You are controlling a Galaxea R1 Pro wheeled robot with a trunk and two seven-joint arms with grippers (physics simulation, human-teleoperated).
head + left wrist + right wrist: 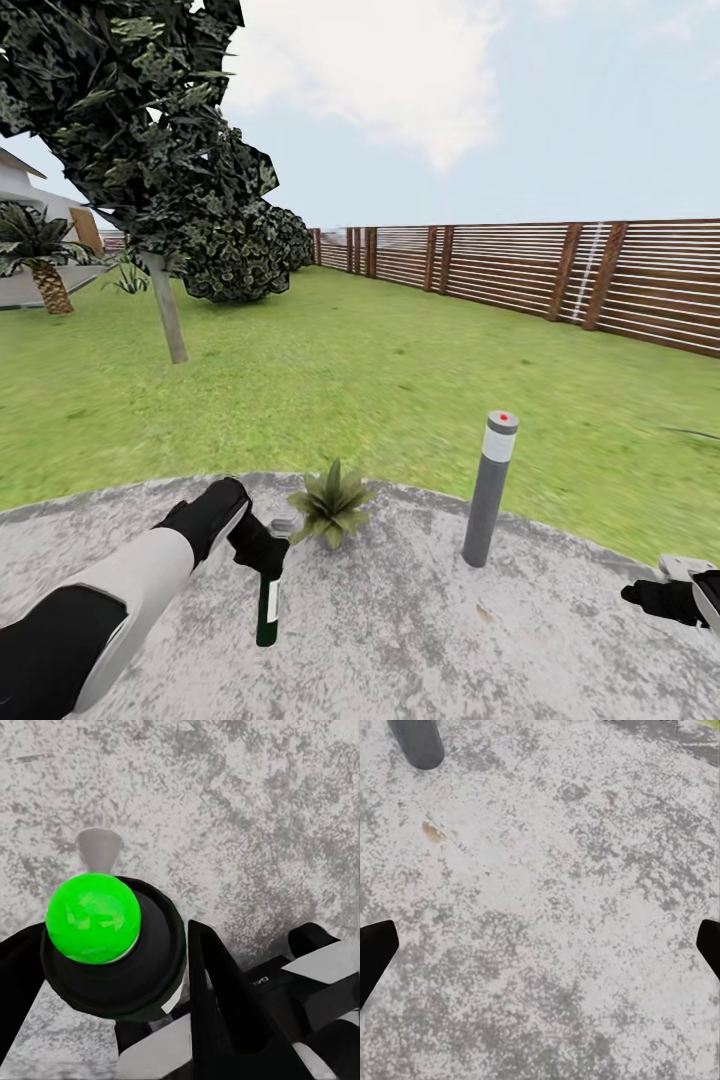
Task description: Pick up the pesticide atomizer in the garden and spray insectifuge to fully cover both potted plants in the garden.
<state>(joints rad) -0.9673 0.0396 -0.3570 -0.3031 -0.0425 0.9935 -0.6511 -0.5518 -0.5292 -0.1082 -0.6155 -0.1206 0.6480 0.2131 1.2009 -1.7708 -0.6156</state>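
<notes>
My left gripper (262, 552) is shut on the pesticide atomizer (268, 606), a slim dark green bottle with a white label band that hangs down over the grey paved patio (400, 620). In the left wrist view the atomizer (150, 964) is seen end on, its bright green end toward the camera, clamped between black fingers (217, 997). A single potted plant (331, 505), a low rosette of pointed olive-green leaves, stands on the patio just beyond and right of the bottle. My right gripper (634, 594) hovers low at the right, open (540, 952), with bare paving between its fingertips (375, 949).
A grey bollard lamp (489, 490) stands on the patio right of the plant; its base (416, 742) shows in the right wrist view. Lawn (380, 370) runs back to a brown slatted fence (600, 275). A thin-trunked tree (168, 310) and a palm (45, 270) stand at the left.
</notes>
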